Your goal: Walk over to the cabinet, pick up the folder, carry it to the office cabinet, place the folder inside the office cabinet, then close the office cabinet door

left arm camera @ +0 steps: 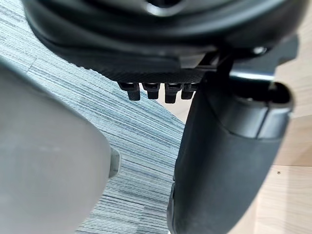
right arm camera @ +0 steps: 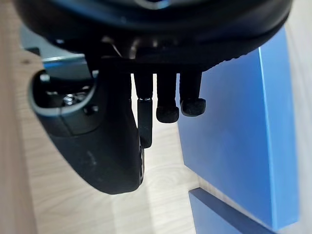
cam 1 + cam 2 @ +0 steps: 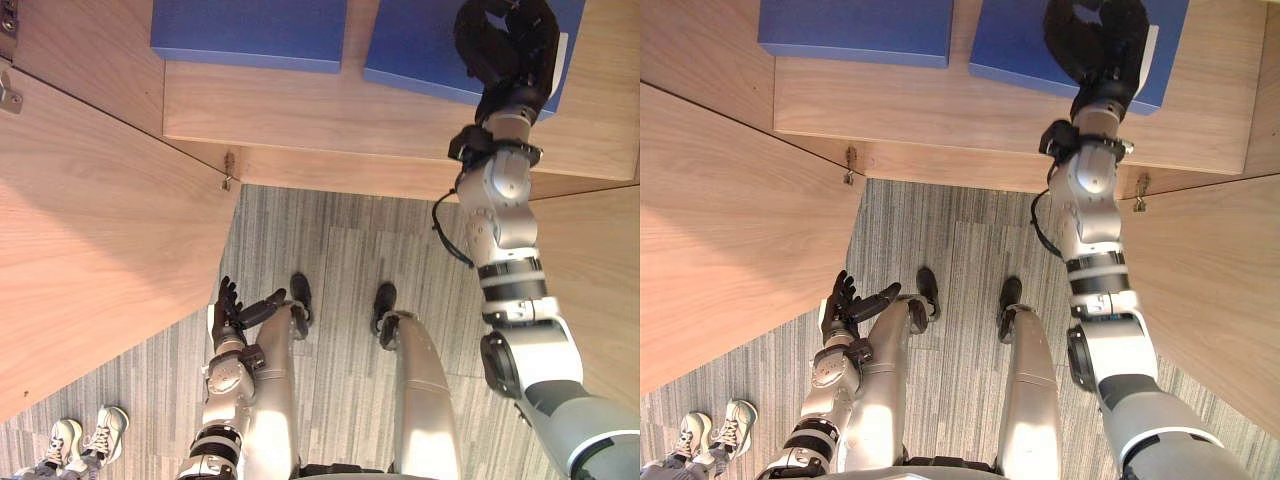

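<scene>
— So, where's the folder [image 3: 410, 50]?
— Flat on the shelf [image 3: 300, 115], beside a second folder [image 3: 250, 30].
— And the right hand [image 3: 505, 45]?
— Over the folder's right part, fingers [image 2: 168, 100] curled, clasping nothing. The left hand [image 3: 228, 312] hangs low, fingers relaxed.

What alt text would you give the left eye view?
Looking down, the robot's right hand is over one blue folder on a wooden cabinet shelf, with a second blue folder apart to its left. The left hand hangs low over grey carpet, fingers open, beside an open cabinet door; a person's shoes show at lower left.
</scene>
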Available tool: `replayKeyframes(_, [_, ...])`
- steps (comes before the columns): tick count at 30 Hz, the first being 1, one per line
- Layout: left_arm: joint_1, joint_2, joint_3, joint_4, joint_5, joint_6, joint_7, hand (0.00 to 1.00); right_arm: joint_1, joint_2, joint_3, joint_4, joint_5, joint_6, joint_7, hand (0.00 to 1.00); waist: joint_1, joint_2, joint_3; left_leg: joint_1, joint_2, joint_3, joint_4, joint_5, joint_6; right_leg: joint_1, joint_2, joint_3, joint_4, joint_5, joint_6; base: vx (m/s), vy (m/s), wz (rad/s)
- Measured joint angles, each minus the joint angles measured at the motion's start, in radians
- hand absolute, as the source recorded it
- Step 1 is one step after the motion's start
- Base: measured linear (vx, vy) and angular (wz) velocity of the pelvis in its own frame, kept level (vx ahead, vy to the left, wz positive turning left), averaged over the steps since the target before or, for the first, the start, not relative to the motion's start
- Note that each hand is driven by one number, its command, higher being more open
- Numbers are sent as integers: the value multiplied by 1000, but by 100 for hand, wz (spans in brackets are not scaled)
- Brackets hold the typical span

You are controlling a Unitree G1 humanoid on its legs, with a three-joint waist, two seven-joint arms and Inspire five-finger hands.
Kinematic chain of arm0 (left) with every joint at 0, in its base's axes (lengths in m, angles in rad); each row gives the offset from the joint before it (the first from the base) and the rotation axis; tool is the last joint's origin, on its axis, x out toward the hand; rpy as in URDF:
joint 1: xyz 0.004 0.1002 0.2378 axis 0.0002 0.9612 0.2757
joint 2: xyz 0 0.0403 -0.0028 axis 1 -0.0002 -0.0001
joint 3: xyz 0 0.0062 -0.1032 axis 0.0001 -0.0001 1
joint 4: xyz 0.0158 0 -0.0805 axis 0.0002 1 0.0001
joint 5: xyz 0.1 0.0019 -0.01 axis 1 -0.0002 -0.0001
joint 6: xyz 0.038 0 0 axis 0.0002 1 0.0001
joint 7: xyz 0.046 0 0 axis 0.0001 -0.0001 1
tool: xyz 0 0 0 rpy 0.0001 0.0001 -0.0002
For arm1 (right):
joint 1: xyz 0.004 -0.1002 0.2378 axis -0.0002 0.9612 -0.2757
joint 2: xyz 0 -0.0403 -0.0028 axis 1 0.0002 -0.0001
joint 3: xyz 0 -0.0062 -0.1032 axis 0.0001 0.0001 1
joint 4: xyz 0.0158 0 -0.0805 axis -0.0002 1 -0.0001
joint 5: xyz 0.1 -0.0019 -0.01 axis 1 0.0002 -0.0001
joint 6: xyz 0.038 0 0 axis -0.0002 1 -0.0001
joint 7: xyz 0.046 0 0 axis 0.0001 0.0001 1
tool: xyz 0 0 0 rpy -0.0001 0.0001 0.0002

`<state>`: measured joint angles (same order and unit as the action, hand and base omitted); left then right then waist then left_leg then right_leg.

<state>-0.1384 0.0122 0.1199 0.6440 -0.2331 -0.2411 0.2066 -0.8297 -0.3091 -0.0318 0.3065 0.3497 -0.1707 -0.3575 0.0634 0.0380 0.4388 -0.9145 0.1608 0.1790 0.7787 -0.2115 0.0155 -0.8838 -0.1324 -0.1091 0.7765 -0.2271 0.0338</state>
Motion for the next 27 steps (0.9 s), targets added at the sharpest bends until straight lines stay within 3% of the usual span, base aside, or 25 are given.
replayKeyframes(5, [2,-16,0,-8,38,1,-1,100,136,7,20,-42,-150,-8,30,0,-4,0,0,16,0,6,-9,1,1,9,0,4,-4,0,0,-18,-32,-1])
replayKeyframes(12, [2,-15,1,-8,40,1,-1,100,153,44,43,1,-318,14,33,0,4,0,0,15,-2,7,-20,1,1,8,0,3,-15,0,0,-1,-4,0])
replayKeyframes(20, [0,-6,7,-9,37,-10,23,100,-96,36,78,292,-364,83,-21,0,5,1,0,-31,-7,7,-40,17,-2,-37,-3,1,-28,12,0,4,-8,0])
replayKeyframes(22, [-1,-12,-4,-5,17,-22,32,100,-259,3,142,477,-374,106,-44,0,3,13,-6,-55,-18,-4,-50,37,-2,-56,-12,-11,-29,24,-5,-129,-59,18])
replayKeyframes(27, [-8,-17,-10,-8,15,-25,35,100,-335,-20,161,543,-364,128,-52,0,5,21,-8,-73,-22,0,-76,66,-6,-82,-19,-19,-30,44,-14,-119,-43,11])
